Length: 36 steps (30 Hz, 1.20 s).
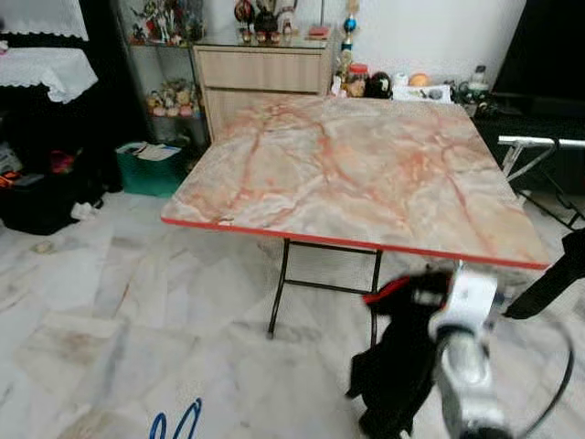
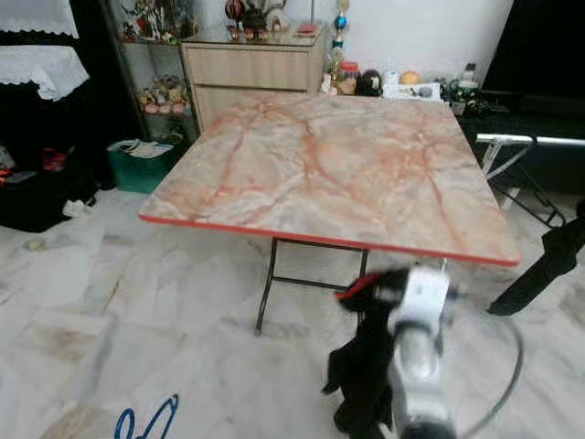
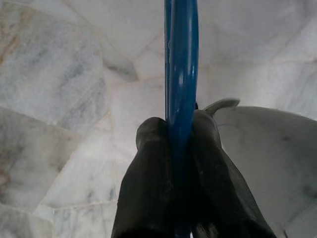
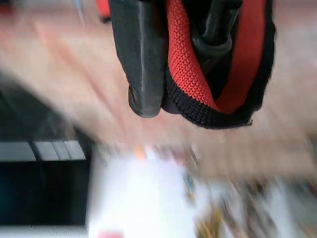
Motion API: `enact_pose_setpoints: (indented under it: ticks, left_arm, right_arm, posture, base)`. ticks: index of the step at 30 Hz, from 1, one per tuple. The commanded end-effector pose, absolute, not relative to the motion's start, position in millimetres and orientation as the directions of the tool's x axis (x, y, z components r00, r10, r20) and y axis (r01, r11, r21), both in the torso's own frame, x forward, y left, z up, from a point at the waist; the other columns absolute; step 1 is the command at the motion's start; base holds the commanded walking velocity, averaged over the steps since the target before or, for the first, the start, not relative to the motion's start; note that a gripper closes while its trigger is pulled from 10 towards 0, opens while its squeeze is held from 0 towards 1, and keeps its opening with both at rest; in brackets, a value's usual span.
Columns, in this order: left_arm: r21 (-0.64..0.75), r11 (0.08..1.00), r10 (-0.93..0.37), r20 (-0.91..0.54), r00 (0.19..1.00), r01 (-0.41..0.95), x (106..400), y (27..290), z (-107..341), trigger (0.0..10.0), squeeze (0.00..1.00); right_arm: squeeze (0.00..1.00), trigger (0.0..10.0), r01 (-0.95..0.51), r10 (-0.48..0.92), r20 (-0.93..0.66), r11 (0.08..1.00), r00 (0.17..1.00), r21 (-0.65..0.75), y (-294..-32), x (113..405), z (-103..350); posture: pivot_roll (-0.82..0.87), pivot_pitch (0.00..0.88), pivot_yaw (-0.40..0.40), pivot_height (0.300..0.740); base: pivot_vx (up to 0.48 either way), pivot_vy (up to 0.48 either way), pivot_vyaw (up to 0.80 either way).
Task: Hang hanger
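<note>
At the bottom edge of the head views only two blue loops of the hanger (image 1: 175, 422) poke into sight above the pale marble floor (image 1: 110, 302); the rest of it and the arm that carries it are cut off by the frame. The left wrist view shows it up close: the left gripper (image 3: 181, 136) has its two black fingers (image 3: 148, 183) pressed together on a blue bar of the hanger (image 3: 182, 74), which runs straight out between the tips and on past them, with the floor tiles behind. A grey rounded shape beside the fingers is too unclear to name.

The right arm (image 1: 466, 366) is raised in front of the camera, low on the right, its silver forearm blurred. The right gripper (image 4: 153, 106) is clamped on a black garment with red trim (image 4: 198, 74): one black finger (image 4: 141, 59) presses against the red-and-black edging, while the other finger shows inside the garment's opening. In the head views the garment (image 1: 398, 375) hangs down from the gripper as a dark, limp shape just in front of the near edge of the table (image 1: 366, 165), whose marbled top has a red rim. The background of the right wrist view is smeared.

A black cable (image 1: 558, 384) loops beside the right arm. A wooden cabinet (image 1: 260, 78) stands behind the table.
</note>
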<state>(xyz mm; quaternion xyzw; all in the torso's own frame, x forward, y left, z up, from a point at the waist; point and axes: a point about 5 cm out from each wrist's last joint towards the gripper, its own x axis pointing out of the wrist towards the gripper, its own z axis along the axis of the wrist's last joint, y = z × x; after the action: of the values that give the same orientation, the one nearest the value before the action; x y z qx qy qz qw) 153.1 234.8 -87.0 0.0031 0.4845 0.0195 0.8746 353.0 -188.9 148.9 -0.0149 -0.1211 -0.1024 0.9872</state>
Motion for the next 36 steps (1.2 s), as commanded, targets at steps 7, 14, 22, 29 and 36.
enact_pose_setpoints:
  ticks: [7, 14, 22, 29, 36]
  left_arm:
    - [0.035, 0.999, 0.033, -0.857, 0.515, -0.007, 154, 230, -89, 10.0, 0.00]
    - [0.046, 0.999, 0.054, -0.856, 0.514, -0.029, 153, 236, -87, 10.0, 0.00]
    - [0.047, 0.999, 0.053, -0.858, 0.510, -0.024, 151, 237, -88, 10.0, 0.00]
    - [0.064, 0.998, 0.068, -0.860, 0.506, -0.024, 148, 242, -88, 10.0, 0.00]
    - [0.079, 0.996, 0.090, -0.868, 0.488, -0.043, 133, 253, -89, 10.0, 0.00]
  right_arm:
    - [0.00, 10.0, 0.155, -0.138, 0.386, 0.988, 0.912, -0.011, -177, 374, 207]
    - [0.00, 10.0, 0.147, -0.133, 0.392, 0.989, 0.910, -0.006, -173, 383, 219]
    - [0.00, 10.0, 0.113, -0.099, 0.394, 0.993, 0.914, -0.013, -166, 387, 224]
    - [0.00, 10.0, 0.102, -0.083, 0.403, 0.995, 0.911, -0.024, -161, 387, 226]
    - [0.00, 10.0, 0.100, -0.082, 0.446, 0.995, 0.891, -0.016, -161, 391, 242]
  posture:
    - [0.18, 0.000, -0.006, 0.740]
    - [0.18, 0.000, -0.009, 0.740]
    - [0.18, 0.000, -0.006, 0.740]
    - [0.18, 0.000, -0.005, 0.740]
    - [0.18, 0.000, -0.006, 0.740]
  base:
    - [0.252, 0.000, 0.00]
    - [0.249, 0.000, 0.00]
    - [0.248, 0.000, 0.00]
    - [0.247, 0.000, 0.00]
    - [0.247, 0.000, 0.00]
